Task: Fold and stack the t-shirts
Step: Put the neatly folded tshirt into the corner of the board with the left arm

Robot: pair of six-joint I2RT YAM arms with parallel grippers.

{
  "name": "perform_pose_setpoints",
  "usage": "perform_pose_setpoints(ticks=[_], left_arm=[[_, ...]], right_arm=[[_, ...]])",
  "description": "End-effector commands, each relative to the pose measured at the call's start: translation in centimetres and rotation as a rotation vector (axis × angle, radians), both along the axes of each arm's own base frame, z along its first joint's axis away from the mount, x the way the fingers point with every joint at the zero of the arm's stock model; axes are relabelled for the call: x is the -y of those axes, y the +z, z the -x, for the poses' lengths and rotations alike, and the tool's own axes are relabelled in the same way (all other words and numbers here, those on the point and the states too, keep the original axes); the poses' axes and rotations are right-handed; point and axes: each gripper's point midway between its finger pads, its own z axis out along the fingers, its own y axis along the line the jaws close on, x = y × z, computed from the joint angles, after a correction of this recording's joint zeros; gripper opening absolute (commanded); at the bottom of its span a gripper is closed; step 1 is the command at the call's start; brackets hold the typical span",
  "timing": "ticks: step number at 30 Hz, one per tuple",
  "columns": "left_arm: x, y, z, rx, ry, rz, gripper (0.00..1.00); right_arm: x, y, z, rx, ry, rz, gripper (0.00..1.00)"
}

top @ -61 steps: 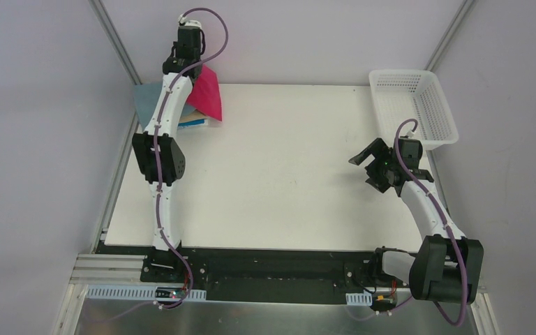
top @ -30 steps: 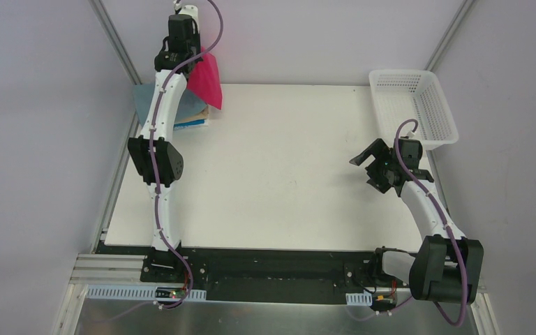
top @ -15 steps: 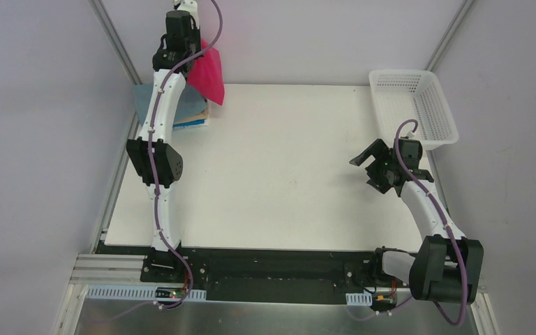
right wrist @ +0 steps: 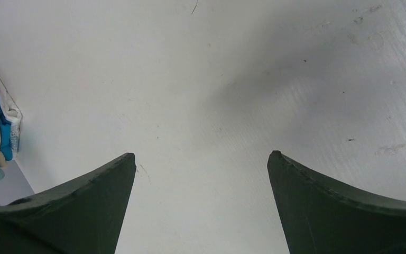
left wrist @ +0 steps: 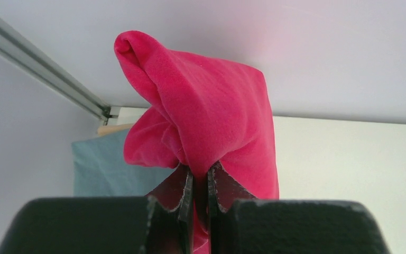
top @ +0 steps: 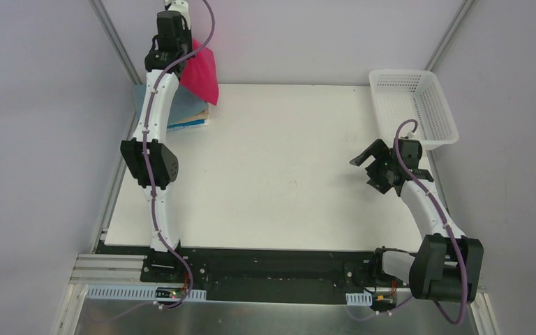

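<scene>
We see the left jaws pressed together, pinching a fold of the pink shirt (left wrist: 211, 116); the shirt hangs lifted off the worktop (top: 286, 167) at its far left corner, by the folded stack (top: 188, 117); teal, tan and blue layers show in that stack; the right jaws stand spread wide above bare worktop, holding nothing, near the basket (top: 399, 72) at the far right.
</scene>
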Motion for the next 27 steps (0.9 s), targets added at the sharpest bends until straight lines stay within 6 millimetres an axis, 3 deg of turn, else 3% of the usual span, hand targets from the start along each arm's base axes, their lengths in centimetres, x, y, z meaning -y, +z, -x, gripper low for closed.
perform_pose_setpoints(ticks=[1, 5, 12, 16, 20, 27], left_arm=[[-3.6, 5.5, 1.8, 0.121, 0.053, -0.012, 0.00], [-5.6, 2.4, 1.5, 0.053, 0.036, 0.002, 0.00], [-9.9, -4.8, 1.0, -0.098, 0.040, 0.002, 0.00], [-12.4, -7.2, 1.1, -0.147, 0.053, 0.027, 0.00], [-13.8, -8.2, 1.1, -0.158, 0.061, 0.081, 0.00], [-13.4, -6.2, 0.2, -0.100, 0.046, 0.114, 0.00]], right_arm=[[0.5, 0.8, -0.9, 0.016, -0.002, 0.018, 0.99], [0.6, 0.5, -0.8, 0.004, -0.005, 0.019, 0.99], [0.6, 0.6, -0.7, -0.002, -0.006, 0.022, 0.99], [0.6, 0.7, -0.6, -0.006, -0.009, 0.023, 0.99], [0.7, 0.8, -0.6, 0.000, -0.013, 0.025, 0.99], [0.7, 0.9, -0.8, -0.003, -0.014, 0.022, 0.99]])
